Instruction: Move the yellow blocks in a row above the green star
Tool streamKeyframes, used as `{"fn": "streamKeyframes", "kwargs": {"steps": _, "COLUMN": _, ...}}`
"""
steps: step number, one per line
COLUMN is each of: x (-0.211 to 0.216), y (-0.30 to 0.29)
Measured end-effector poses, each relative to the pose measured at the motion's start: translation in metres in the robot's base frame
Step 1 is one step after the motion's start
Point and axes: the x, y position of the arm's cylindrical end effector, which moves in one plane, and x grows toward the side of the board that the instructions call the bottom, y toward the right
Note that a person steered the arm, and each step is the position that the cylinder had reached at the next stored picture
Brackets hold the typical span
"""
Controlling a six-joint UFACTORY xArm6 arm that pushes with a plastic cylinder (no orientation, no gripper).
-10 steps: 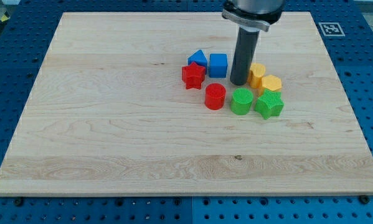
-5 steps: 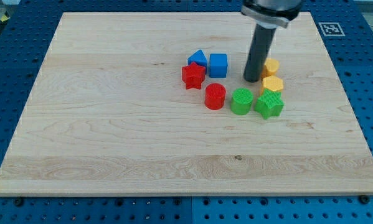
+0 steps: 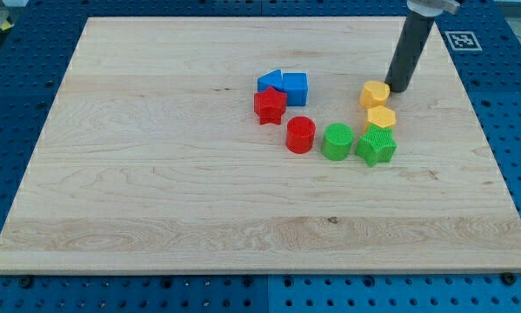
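**Now: tip standing just right of the upper yellow block**

My tip (image 3: 399,89) is resting on the wooden board (image 3: 156,174), a bare rod grasping nothing, just beside the upper yellow block (image 3: 375,93) on the view's right; whether it is touching cannot be told. Below that block the second yellow block (image 3: 381,117) is sitting, touching the green star (image 3: 376,146) beneath it. Green cylinder (image 3: 337,142) is lying just left of the star. Further left: red cylinder (image 3: 301,135), red star (image 3: 270,105), blue cube (image 3: 295,87) touching blue triangle (image 3: 270,83).
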Motion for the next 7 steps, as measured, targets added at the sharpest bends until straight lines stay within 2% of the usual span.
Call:
{"fn": "streamKeyframes", "kwargs": {"steps": 1, "x": 0.015, "y": 0.000}}
{"fn": "streamKeyframes", "kwargs": {"steps": 3, "x": 0.019, "y": -0.039}}
{"fn": "streamKeyframes", "kwargs": {"steps": 4, "x": 0.019, "y": -0.040}}
{"fn": "streamKeyframes", "kwargs": {"steps": 6, "x": 0.033, "y": 0.022}}
{"fn": "streamKeyframes", "kwargs": {"steps": 7, "x": 0.067, "y": 0.022}}
